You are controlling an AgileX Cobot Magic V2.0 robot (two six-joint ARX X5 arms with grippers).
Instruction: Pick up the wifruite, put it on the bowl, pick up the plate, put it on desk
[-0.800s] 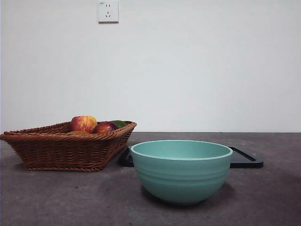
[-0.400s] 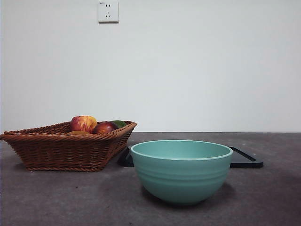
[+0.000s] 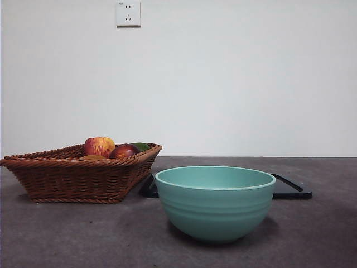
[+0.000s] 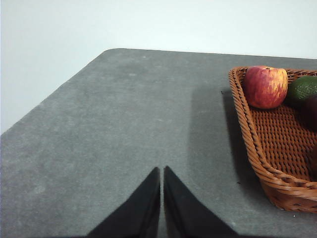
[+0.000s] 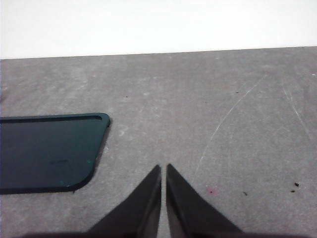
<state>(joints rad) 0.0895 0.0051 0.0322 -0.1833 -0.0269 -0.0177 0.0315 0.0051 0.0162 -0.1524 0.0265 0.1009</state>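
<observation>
The wifruite (image 3: pixel 92 157) shows only as a low brown sliver over the rim of the wicker basket (image 3: pixel 78 178) at the left. A teal bowl (image 3: pixel 215 202) stands in the middle of the desk (image 3: pixel 67 234), nothing showing above its rim. Behind it lies the flat black plate (image 3: pixel 293 190), whose corner also shows in the right wrist view (image 5: pixel 47 151). My left gripper (image 4: pixel 162 171) is shut over bare desk, apart from the basket (image 4: pixel 267 148). Beside the plate, my right gripper (image 5: pixel 164 168) is shut on nothing. Neither arm appears in the front view.
A red-yellow apple (image 3: pixel 99 146), a dark red fruit (image 3: pixel 124 151) and a green fruit (image 3: pixel 141 146) lie in the basket. The apple (image 4: pixel 266 87) and green fruit (image 4: pixel 305 90) also show in the left wrist view. A wall socket (image 3: pixel 128 13) sits high on the back wall.
</observation>
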